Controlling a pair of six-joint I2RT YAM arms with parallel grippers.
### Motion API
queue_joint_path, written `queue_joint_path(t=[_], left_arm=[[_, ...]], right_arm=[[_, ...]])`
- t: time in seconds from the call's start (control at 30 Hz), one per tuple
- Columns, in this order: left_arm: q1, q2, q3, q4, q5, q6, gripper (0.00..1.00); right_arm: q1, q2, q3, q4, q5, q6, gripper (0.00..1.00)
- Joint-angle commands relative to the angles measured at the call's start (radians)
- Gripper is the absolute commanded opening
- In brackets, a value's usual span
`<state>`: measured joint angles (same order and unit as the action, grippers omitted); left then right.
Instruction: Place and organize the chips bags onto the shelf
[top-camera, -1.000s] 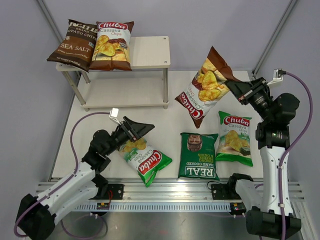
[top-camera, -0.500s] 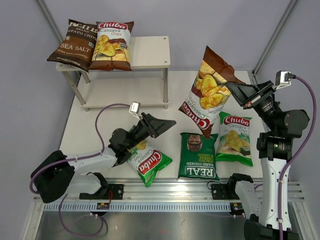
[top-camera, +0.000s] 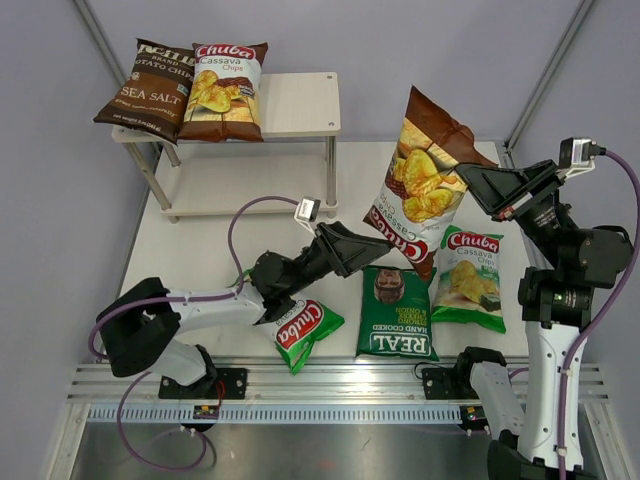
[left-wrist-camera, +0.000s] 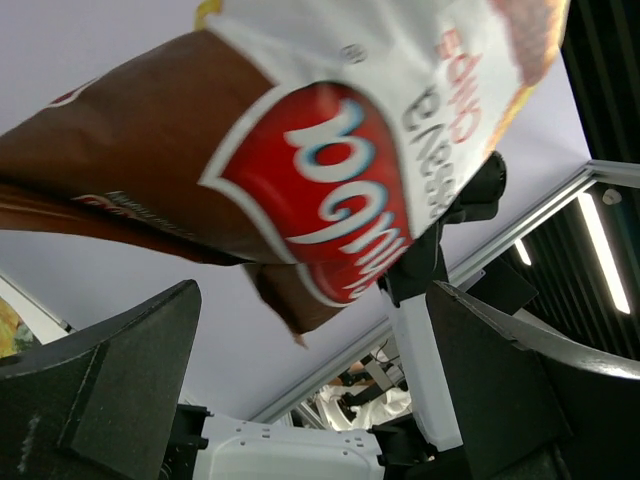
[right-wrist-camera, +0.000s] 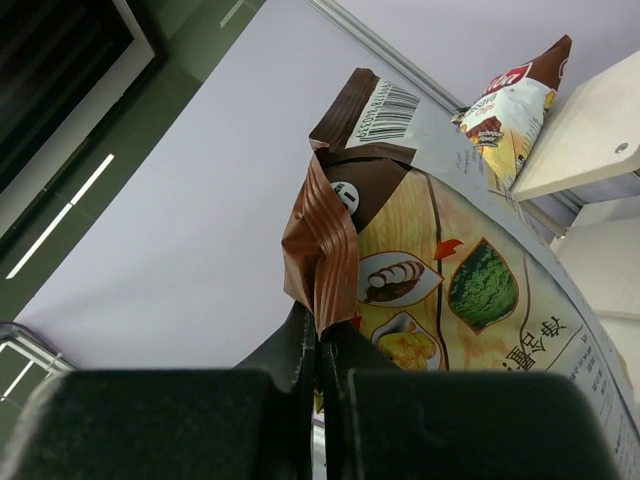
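Note:
My right gripper (top-camera: 475, 185) is shut on the crimped edge of a brown/white Chuba bag (top-camera: 425, 185) and holds it in the air right of the shelf (top-camera: 300, 105); the pinched seam shows in the right wrist view (right-wrist-camera: 325, 255). My left gripper (top-camera: 375, 245) is open and empty, reaching up under that bag's lower end (left-wrist-camera: 320, 170). The Sea Salt bag (top-camera: 147, 85) and another brown/white Chuba bag (top-camera: 225, 88) lie on the shelf's top board. A green Chuba bag (top-camera: 300, 328), the REAL bag (top-camera: 398, 312) and a second green Chuba bag (top-camera: 468, 275) lie on the table.
The shelf's lower board (top-camera: 245, 180) is bare, with thin metal legs (top-camera: 331, 185) at its corners. Grey walls enclose the table on three sides. A metal rail (top-camera: 330, 385) with the arm bases runs along the near edge.
My left arm has swung right and stretched out from the green Chuba bag toward the hanging bag's lower end. My right gripper has raised the brown/white bag and turned it more upright.

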<state>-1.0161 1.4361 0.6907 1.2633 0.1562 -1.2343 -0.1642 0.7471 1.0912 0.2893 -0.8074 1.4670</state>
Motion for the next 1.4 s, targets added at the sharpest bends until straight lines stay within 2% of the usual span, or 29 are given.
queue_joint_path(t=[0.0, 0.23, 0.4, 0.57, 0.73, 0.93, 1.13, 1.27, 1.33, 1.37], left_arm=[[-0.030, 0.007, 0.043, 0.110, -0.040, 0.042, 0.99], [-0.056, -0.013, 0.046, 0.134, -0.076, 0.096, 0.99], [-0.056, 0.021, 0.084, 0.280, -0.061, 0.128, 0.99], [-0.070, 0.078, 0.183, 0.378, -0.027, 0.139, 0.99], [-0.081, 0.084, 0.224, 0.401, -0.012, 0.176, 0.99], [-0.096, 0.006, 0.221, 0.401, 0.039, 0.285, 0.99], [-0.096, -0.049, 0.205, 0.349, 0.006, 0.312, 0.99], [-0.096, -0.106, 0.145, 0.318, -0.033, 0.355, 0.86], [-0.096, -0.144, 0.119, 0.303, -0.056, 0.381, 0.84], [-0.096, -0.160, 0.100, 0.295, -0.061, 0.390, 0.77]], right_arm=[[0.006, 0.006, 0.067, 0.065, 0.007, 0.020, 0.00], [0.006, 0.031, 0.073, 0.177, 0.028, 0.127, 0.00], [0.006, 0.031, 0.104, 0.206, 0.007, 0.176, 0.00], [0.006, 0.026, 0.104, 0.261, -0.003, 0.237, 0.00], [0.008, 0.015, 0.082, 0.261, -0.006, 0.240, 0.00], [0.006, 0.000, 0.023, 0.280, 0.001, 0.256, 0.00], [0.006, -0.006, 0.029, 0.258, -0.009, 0.210, 0.00], [0.006, -0.008, -0.022, 0.287, -0.015, 0.208, 0.00], [0.006, 0.000, -0.046, 0.295, -0.027, 0.204, 0.00], [0.006, 0.000, -0.054, 0.307, -0.032, 0.201, 0.00]])
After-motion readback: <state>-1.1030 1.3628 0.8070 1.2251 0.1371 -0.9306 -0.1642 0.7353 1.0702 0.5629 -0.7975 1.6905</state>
